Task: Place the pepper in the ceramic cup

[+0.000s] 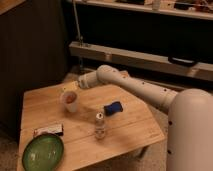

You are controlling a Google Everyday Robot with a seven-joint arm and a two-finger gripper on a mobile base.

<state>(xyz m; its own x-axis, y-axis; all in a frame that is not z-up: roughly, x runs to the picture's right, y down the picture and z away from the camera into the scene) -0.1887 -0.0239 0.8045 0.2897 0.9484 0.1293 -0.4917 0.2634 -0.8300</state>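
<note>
The whitish ceramic cup (pixel 70 103) stands upright on the left part of the wooden table (pixel 130 132). The orange pepper (pixel 72 95) shows as an orange patch at the cup's mouth, with a paler end toward the left rim. My gripper (pixel 70 89) is at the end of the white arm that reaches in from the right. It sits above and to the right of the cup, clear of the pepper. I cannot see how far the pepper goes into the cup.
A blue lumpy object (pixel 113 108) lies right of the cup. A small clear bottle (pixel 100 125) stands in front of it. A green plate (pixel 42 151) and a flat dark packet (pixel 49 131) are at the front left. A shelf rail runs behind.
</note>
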